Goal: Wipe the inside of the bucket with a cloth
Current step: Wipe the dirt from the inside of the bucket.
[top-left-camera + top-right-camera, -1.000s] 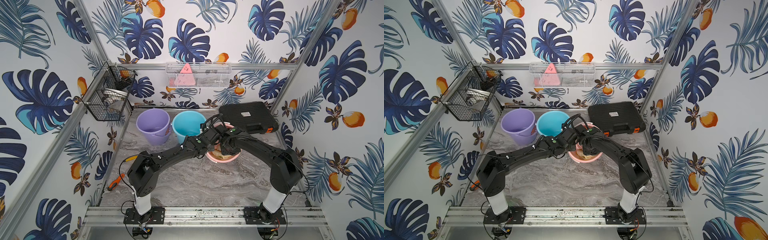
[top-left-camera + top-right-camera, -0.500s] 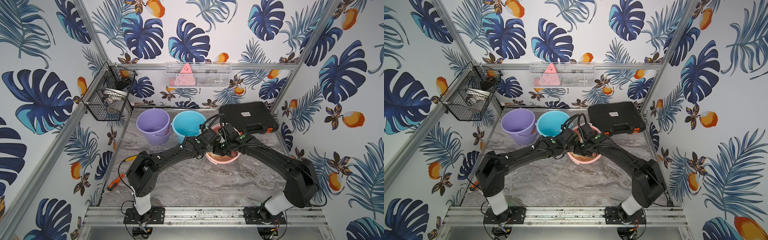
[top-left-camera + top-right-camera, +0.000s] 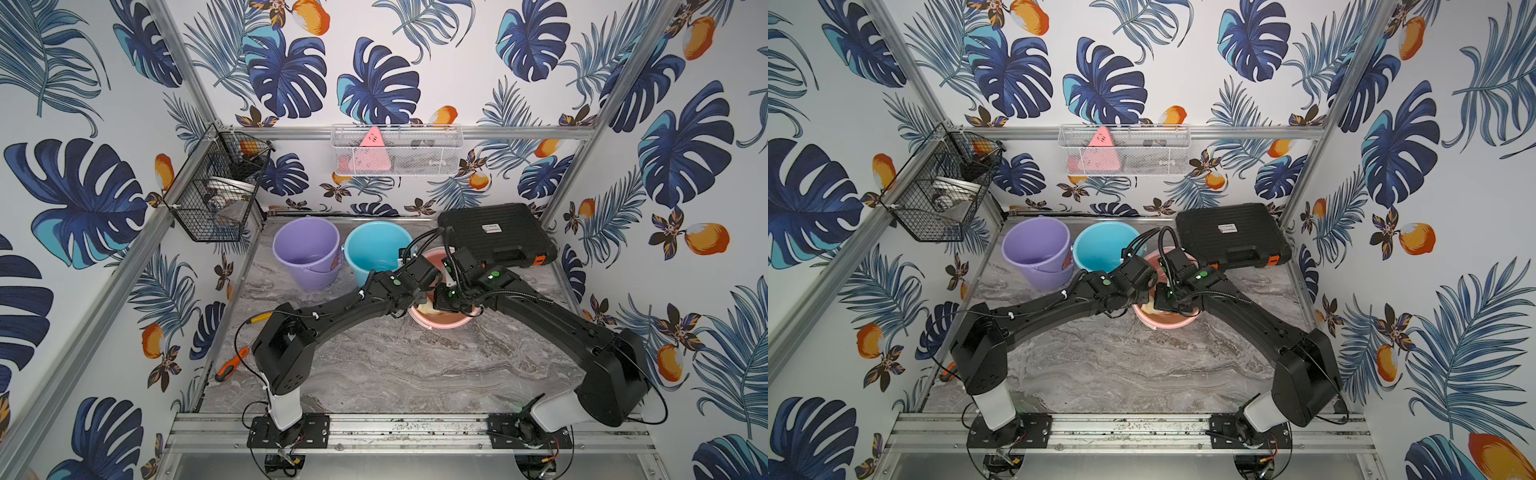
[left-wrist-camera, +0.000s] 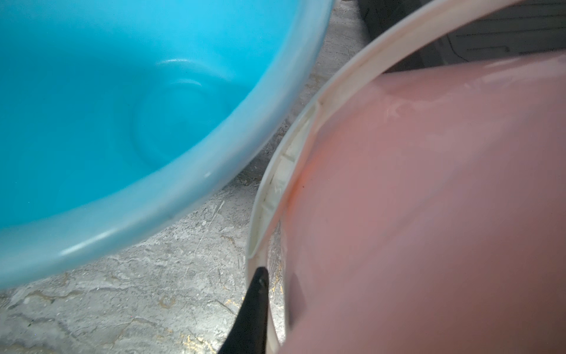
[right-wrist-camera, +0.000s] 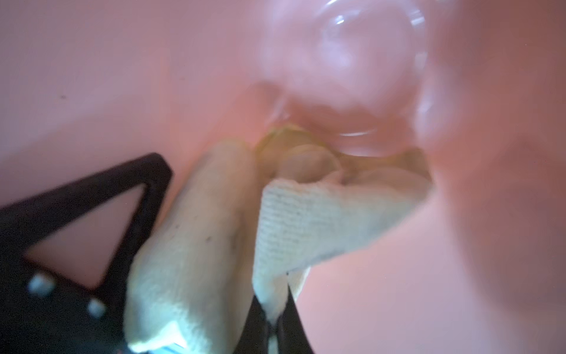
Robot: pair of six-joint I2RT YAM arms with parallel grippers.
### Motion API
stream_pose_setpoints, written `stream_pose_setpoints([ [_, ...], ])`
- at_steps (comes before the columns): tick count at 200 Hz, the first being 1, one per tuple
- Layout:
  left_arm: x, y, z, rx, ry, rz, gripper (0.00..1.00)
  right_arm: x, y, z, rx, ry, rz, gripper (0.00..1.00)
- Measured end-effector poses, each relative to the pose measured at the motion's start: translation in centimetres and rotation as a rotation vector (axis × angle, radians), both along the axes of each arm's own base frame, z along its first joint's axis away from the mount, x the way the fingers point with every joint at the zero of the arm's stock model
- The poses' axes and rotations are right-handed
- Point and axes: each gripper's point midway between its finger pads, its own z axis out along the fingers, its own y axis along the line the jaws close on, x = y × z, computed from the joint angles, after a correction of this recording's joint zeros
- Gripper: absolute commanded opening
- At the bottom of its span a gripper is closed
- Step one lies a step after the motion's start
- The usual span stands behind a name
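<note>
Both arms meet over the pink bucket, with the cloth inside it.

In both top views the left arm [image 3: 353, 305] and right arm [image 3: 540, 307] arch low from the bottom rail to the pink bucket [image 3: 440, 324] at frame centre. The right wrist dips into its mouth, where a scrap of cloth [image 3: 426, 308] shows. Left wrist view: the jaws pinch the bucket's rim, with one black fingertip [image 4: 257, 306] outside it at lower centre and the blue bucket [image 4: 122, 107] at upper left. Right wrist view, blurred: the jaws pinch the cloth at centre frame.

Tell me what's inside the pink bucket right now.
The cloth, bunched and pinched in the right gripper's jaws against the bucket's wall. The floor beneath the cloth is hidden.
</note>
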Motion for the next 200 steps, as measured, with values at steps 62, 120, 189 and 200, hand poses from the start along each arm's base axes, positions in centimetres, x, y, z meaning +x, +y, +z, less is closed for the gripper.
stream_pose_setpoints([
  [62, -0.1, 0.1, 0.2, 0.005, 0.007, 0.0, 0.0, 0.1, -6.2, 0.3, -0.315, -0.05, -0.091, 0.0],
  [120, 0.0, -0.2, 0.1, -0.013, 0.011, -0.006, 0.0, -0.4, -6.2, -1.7, -0.377, 0.009, -0.071, 0.0],
  [189, -0.1, -0.2, -0.4, -0.019, 0.018, -0.002, 0.0, -3.0, 1.2, -2.0, 0.097, 0.077, 0.04, 0.0],
  [200, -0.1, -0.2, -0.5, -0.023, 0.018, -0.002, 0.0, -3.1, 2.2, -1.5, 0.163, 0.08, 0.051, 0.0],
])
